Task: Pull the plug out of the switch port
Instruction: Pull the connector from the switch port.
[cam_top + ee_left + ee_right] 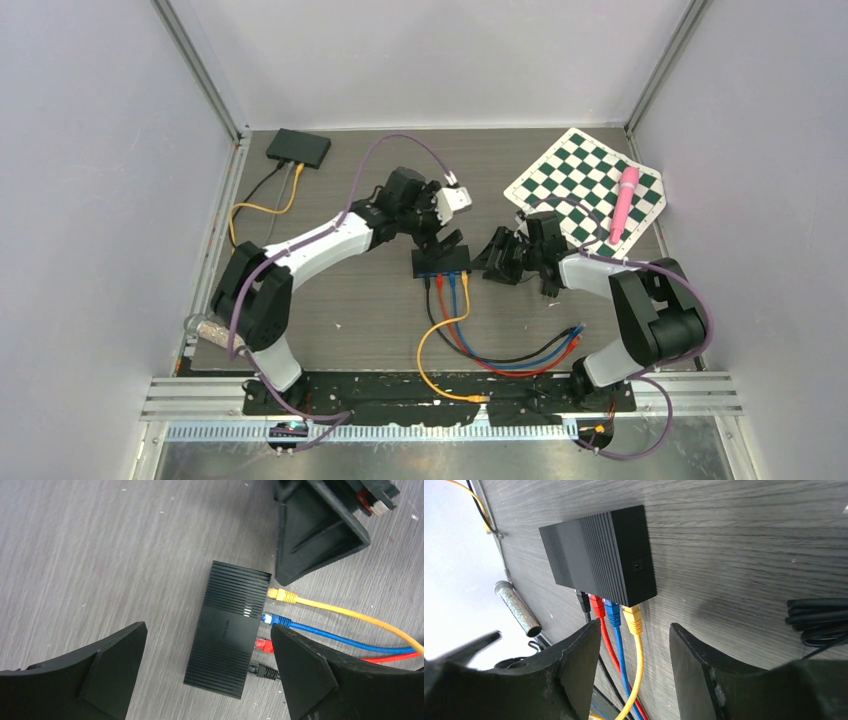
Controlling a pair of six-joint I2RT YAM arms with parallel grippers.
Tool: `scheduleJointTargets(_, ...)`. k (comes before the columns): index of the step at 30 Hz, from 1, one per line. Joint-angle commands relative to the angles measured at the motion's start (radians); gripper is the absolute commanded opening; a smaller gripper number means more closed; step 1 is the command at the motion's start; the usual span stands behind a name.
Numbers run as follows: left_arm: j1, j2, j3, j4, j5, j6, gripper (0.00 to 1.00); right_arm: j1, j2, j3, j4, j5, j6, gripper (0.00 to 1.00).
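**Switch on counter, four plugs seated, both tools unladen**

One black ribbed switch (441,262) is seen lying flat near the middle of the grey counter (340,300), between the two tools. Four plugs are counted in a row along its near face: a black plug (264,671), a red plug (264,644), a blue plug (274,618) and a yellow plug (282,596). All four are seated in their ports, and each is followed by a cable of its own colour. The yellow plug is set at the end nearest the right arm.

The left tool (207,635) is held above the switch with its fingers spread fully wide, and nothing is gripped. The right tool (635,627) is placed just beside the switch, partly open. The yellow cable (640,652) is seen between its fingers in the wrist view, and nothing is clasped.

One checkered mat (585,190) and one pink object (624,203) are found at the far right.
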Motion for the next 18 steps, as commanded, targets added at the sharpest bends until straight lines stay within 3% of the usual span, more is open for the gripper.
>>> scheduleJointTargets(1,-0.049,0.068,0.068,-0.149,-0.023,0.137,0.99,0.003,0.022,-0.009,0.106,-0.002,0.085,0.59)
scheduleJointTargets(18,-0.061,0.18,0.065,-0.098,-0.071,0.098,0.99,0.003,0.08,-0.021,0.163,-0.044,0.103,0.58)
